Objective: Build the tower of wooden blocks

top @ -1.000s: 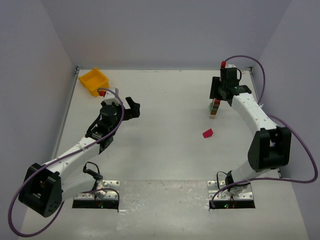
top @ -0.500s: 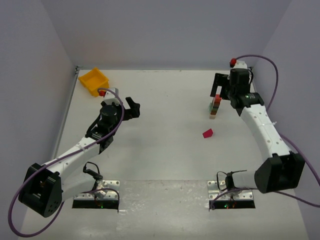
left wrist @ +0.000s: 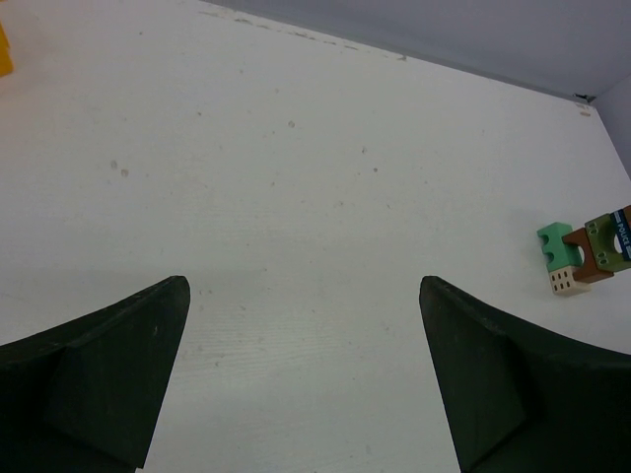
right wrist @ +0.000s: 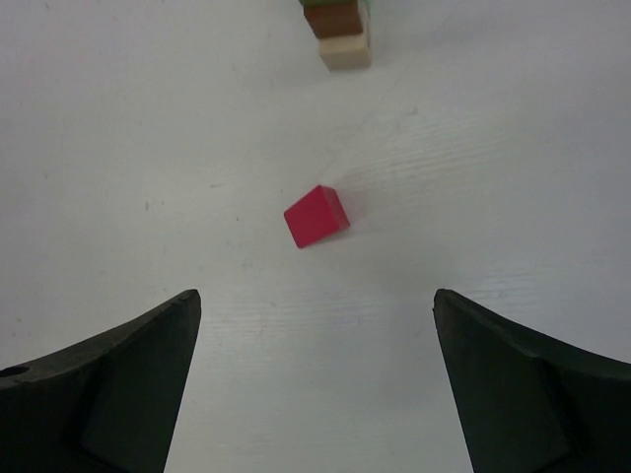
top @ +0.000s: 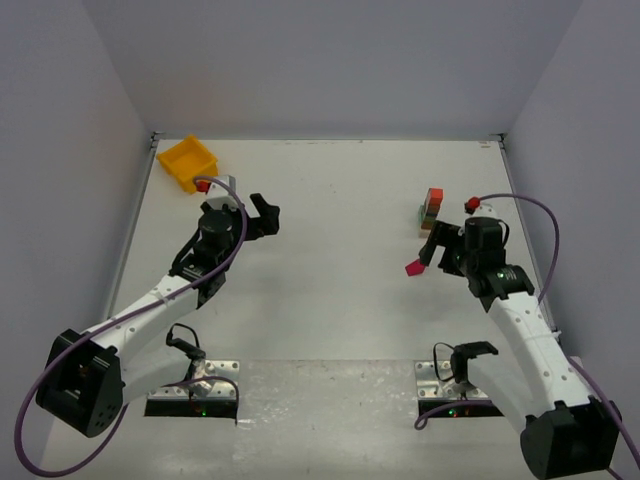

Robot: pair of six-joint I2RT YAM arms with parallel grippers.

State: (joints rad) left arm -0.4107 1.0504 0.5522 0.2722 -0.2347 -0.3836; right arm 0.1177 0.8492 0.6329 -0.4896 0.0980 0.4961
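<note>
Tower point(top: 431, 212) stands on the worktop point(top: 330, 190): narrow, orange-red on top, pale block at its foot, and from where I stand not quite square. One magenta block point(right wrist: 315, 217) lies loose near the tower, on the side toward the arms and clear of it. Yellow bin point(top: 188, 160) sits far from the tower in the far left corner and has no part in this. Worries, as I judge them: the magenta block lies skewed to the right fingers point(right wrist: 118, 384), corner-on, so a straight close could catch it across its corners and spin it or pop it out. I cannot tell whether it is a cube or a wedge. A sloped face would make a slip more likely. The bigger risk comes at the tower. The stack is slim and tall for its foot, so a block set down off-centre, or let go while pressed sideways, could topple the lot. A wrist passing low beside the tower could clip it too. Right fingers are spread wide, gripping nothing and touching nothing. They hang above the worktop short of the magenta block, with the tower beyond it. Left fingers point(left wrist: 99, 384) are likewise wide apart and empty, well off to the left of the tower.
</note>
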